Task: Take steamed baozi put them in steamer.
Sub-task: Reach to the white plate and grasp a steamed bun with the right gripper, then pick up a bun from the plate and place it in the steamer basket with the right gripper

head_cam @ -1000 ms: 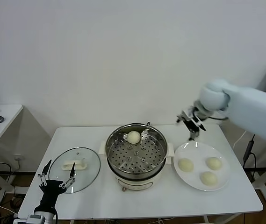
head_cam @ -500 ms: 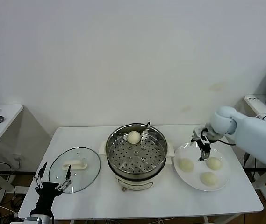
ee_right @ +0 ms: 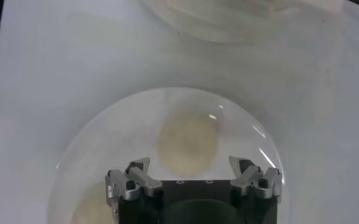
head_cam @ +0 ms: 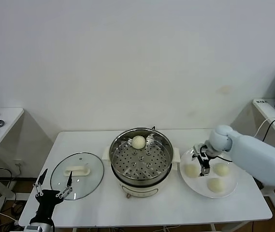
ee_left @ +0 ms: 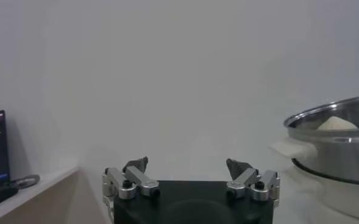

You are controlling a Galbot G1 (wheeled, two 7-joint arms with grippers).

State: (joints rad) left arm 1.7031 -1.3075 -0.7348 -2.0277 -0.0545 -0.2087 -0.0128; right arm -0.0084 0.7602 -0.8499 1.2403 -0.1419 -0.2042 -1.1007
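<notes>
We see a white table [head_cam: 142,203] with the steamer [head_cam: 140,157] in the middle, and one bun [head_cam: 138,142] lies on its holed tray at the far side. To the robot's right of the steamer there is a white plate [head_cam: 226,189] with three more buns on it: one on the side near the steamer [head_cam: 191,170], one on the far right part [head_cam: 221,168] and one at the front [head_cam: 216,184]. The right gripper [head_cam: 203,161] is low over the plate, between the first two of these buns, and its fingers are spread with nothing between them. The big pale arm covers the far rim of the plate, so we cannot tell if the fingertips touch the plate or a bun. In the right wrist view, one bun [ee_right: 188,141] is just ahead of the open fingers [ee_right: 138,167] and another one [ee_right: 95,210] is cut off at the edge, partly behind the gripper body.

On the other side of the steamer a glass lid [head_cam: 77,175] lies flat on the table. The left gripper [head_cam: 54,186] waits at the front edge of the table near this lid, released and holding nothing; its arm is mostly out of the head view. From the left wrist view we see the side of the steamer and the top of the bun inside
</notes>
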